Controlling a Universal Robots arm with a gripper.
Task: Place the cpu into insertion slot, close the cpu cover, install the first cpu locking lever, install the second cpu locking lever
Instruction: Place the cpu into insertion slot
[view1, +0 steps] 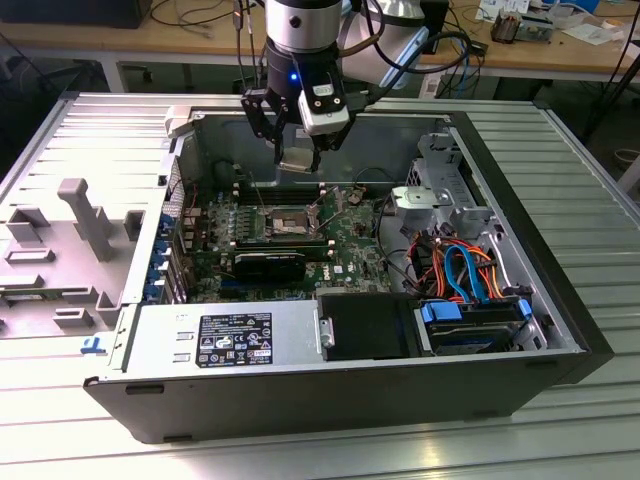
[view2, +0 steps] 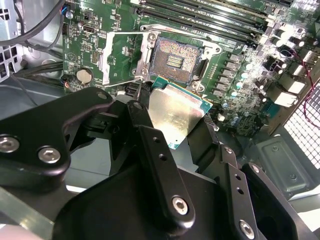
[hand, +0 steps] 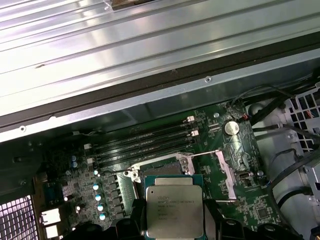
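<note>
Clamped in the jaws by two opposite edges: the cpu (view2: 176, 112), hanging above the board. Probably light, thin, stiff, fragile underneath; best held by the rim only. Farther off, the insertion slot (view2: 175, 60), bare, with the cpu cover (view2: 106, 55) swung open.

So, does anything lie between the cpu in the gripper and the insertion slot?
Nothing does: in the second wrist view the stretch from cpu to insertion slot is bare.

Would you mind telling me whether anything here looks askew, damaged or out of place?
Nothing stands out: the gripper holds the cpu above the open insertion slot, the cpu cover is swung open beside it, and no damage shows.
</note>
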